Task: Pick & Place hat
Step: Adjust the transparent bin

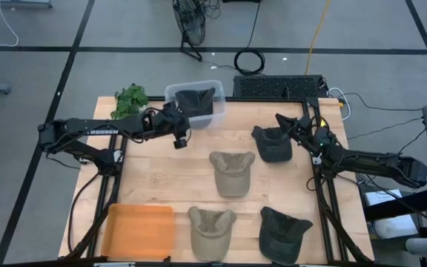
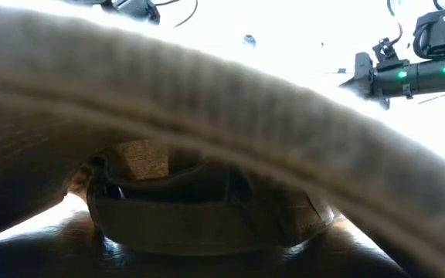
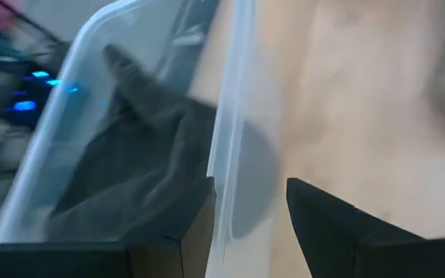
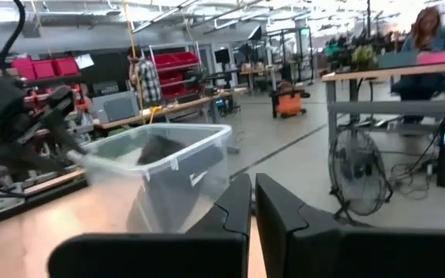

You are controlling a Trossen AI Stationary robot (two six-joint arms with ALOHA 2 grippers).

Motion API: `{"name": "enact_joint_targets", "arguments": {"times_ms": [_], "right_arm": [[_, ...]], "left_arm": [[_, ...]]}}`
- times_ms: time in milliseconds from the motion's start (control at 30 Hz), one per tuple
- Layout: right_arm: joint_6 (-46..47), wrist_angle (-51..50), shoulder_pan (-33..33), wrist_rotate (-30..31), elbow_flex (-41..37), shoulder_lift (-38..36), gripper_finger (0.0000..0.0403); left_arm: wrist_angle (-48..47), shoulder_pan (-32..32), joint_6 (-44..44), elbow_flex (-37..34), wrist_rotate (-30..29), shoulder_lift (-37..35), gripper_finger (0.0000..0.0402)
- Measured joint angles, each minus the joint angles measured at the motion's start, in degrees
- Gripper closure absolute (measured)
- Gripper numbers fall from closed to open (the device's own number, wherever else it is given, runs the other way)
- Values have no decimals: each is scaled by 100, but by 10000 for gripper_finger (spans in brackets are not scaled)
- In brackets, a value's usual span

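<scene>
Clear plastic bin (image 1: 215, 111) is holding one dark hat (image 1: 196, 99), with the left gripper (image 1: 179, 139) hovering spread just beside its rim. Beyond the bin, the right gripper (image 1: 282, 119), fingers pressed together, is sitting nearest another dark hat (image 1: 272, 144).

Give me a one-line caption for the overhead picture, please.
Left gripper beside a clear bin holding one dark hat; four hats wait on the table.

Blown-out backlight, blurred low view
</scene>
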Motion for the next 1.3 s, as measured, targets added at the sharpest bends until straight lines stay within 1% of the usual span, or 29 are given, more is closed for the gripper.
{"name": "enact_joint_targets", "arguments": {"times_ms": [100, 167, 467, 600, 867, 933, 1167, 1300], "right_arm": [[80, -13, 129, -2, 2, 0, 403], [96, -14, 205, -2, 0, 0, 403], [79, -14, 306, -2, 0, 0, 403], [56, -14, 306, 1, 0, 0, 403], [-9, -14, 306, 7, 1, -1, 403], [-9, -14, 306, 7, 0, 0, 403], [-9, -14, 306, 11, 0, 0, 403], [-9, -14, 306, 11, 0, 0, 403]], "left_arm": [[-40, 2, 422, -13, -660, 13, 227], [-17, 17, 471, -13, -890, 13, 227], [512, 277, 407, -13, -882, 24, 227], [771, 462, 144, -3, -787, 28, 227], [515, 721, -178, -2, 131, 28, 227], [405, 723, -195, -2, 260, 29, 227], [333, 723, -162, -4, 283, 80, 227], [357, 727, -3, -7, 270, 78, 227]]}}
